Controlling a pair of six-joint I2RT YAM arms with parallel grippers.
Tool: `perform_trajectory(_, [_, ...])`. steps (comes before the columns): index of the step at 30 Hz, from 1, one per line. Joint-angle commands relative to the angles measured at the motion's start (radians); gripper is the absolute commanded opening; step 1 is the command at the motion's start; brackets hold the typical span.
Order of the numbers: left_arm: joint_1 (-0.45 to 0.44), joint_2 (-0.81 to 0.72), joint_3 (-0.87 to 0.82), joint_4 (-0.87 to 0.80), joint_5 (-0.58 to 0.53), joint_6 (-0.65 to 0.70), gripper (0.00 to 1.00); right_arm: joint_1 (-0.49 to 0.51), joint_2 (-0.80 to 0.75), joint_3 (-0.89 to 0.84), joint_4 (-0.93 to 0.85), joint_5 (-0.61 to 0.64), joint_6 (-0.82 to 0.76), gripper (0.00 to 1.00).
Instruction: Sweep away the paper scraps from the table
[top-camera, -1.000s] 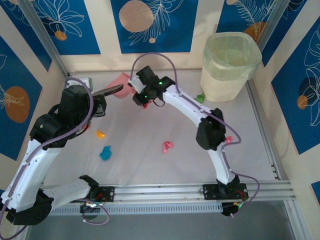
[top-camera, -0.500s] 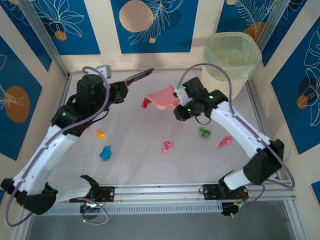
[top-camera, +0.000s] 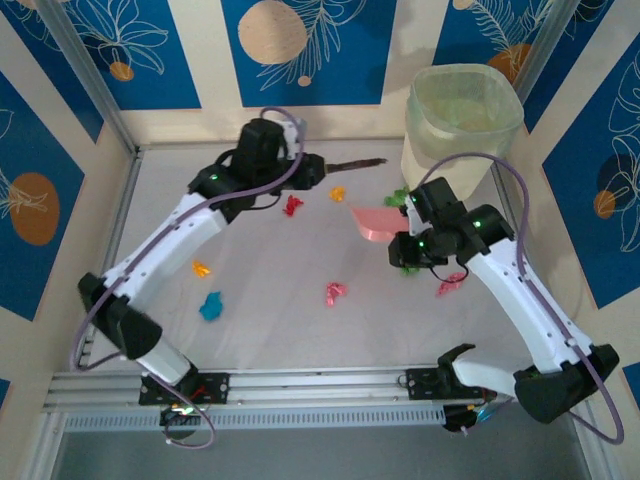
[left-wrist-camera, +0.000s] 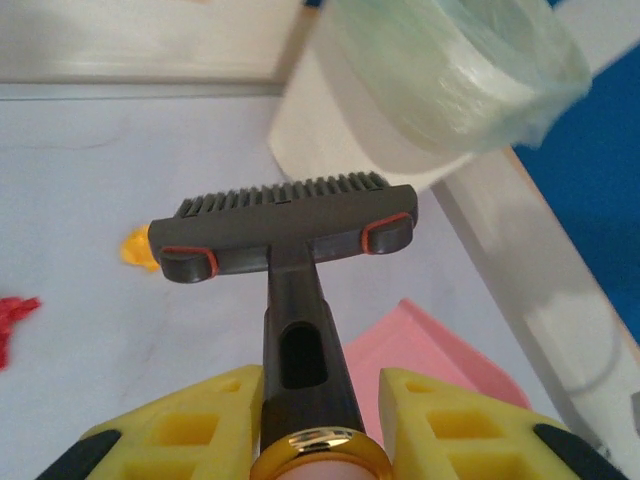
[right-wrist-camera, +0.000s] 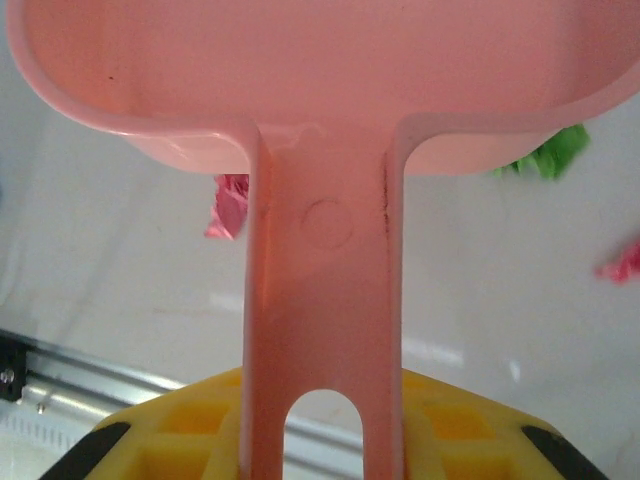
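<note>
Robot test cell, lab-type setting indicated: white table (top-camera: 270, 330) edged with aluminium rails (top-camera: 320, 384), enclosed by printed blue-and-cream panels (top-camera: 310, 50); left arm (top-camera: 165, 245) and right arm (top-camera: 522, 292) bolted at near rail.

you have even, diffuse overhead light: the white table (top-camera: 270, 330) reads bright, shadows on it faint and soft-edged. right wrist view: pale glare patches on the table, the dustpan (right-wrist-camera: 320, 90) close and slightly soft. left wrist view: the bin (left-wrist-camera: 450, 80) smeared and out of focus, the brush (left-wrist-camera: 290, 250) head sharp.
</note>
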Motion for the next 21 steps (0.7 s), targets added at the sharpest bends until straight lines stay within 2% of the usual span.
perform_trajectory(1, [-0.055, 0.093, 0.121, 0.020, 0.073, 0.091, 0.00, -0.017, -0.031, 0.005, -0.169, 0.000, 0.059, 0.00])
perform_trajectory(7, [-0.110, 0.280, 0.285, -0.045, 0.034, 0.155, 0.00, -0.061, -0.044, -0.019, -0.264, 0.045, 0.096, 0.00])
perform_trajectory(11, [-0.137, 0.360, 0.360, -0.072, -0.012, 0.214, 0.00, -0.081, -0.075, -0.046, -0.236, 0.002, 0.111, 0.00])
perform_trajectory(16, [-0.164, 0.405, 0.382, -0.038, -0.090, 0.306, 0.00, -0.099, -0.096, -0.074, -0.230, -0.031, 0.129, 0.00])
perform_trajectory(21, [-0.174, 0.446, 0.378, 0.024, -0.099, 0.345, 0.00, -0.123, -0.105, -0.099, -0.226, -0.053, 0.128, 0.00])
